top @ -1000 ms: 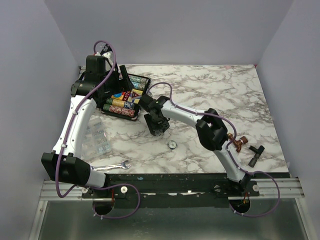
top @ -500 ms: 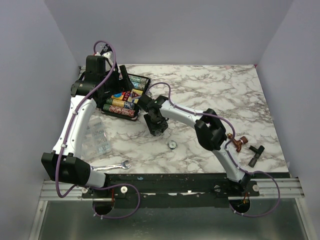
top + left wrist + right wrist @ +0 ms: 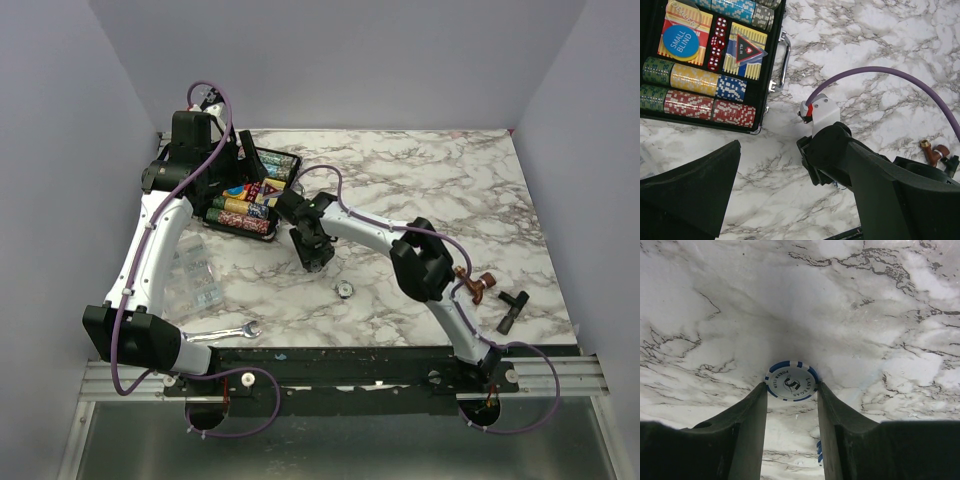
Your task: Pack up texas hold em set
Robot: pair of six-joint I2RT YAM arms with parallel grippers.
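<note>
**Right gripper pinches loose chip, case just to its left**

Right gripper [image 3: 791, 388] points down at the marble table [image 3: 880, 300]. Its fingertips [image 3: 759, 392] touch opposite edges of a blue-and-white poker chip [image 3: 791, 381], so this reads as a pinch across the diameter. The chip lies flat, face up. It is round, so no long axis matters. It is still on the table and not yet lifted.

Left gripper [image 3: 792, 160] hangs over the case side with its jaws wide apart and nothing between them. The right arm is clearly the nearer arm to this chip.

The key relation is that the open black case [image 3: 772, 75] sits just left of the right gripper and further from the bases. Its metal handle [image 3: 785, 56] faces the gripper. The carry is short, leftward and away.

Case contents:
- rows of coloured chips [image 3: 692, 90] along the near side
- red dice [image 3: 716, 42]
- yellow card boxes [image 3: 700, 56]
- a blue "small blind" disc [image 3: 680, 42]
- a dark red "all in" triangle [image 3: 746, 49]

Slots look nearly full.

A second whitish round chip [image 3: 343, 290] lies loose, nearer the bases. A silver wrench [image 3: 225, 332] and a brown tap-shaped piece [image 3: 478, 285] are also on the table and are not part of the set.
</note>
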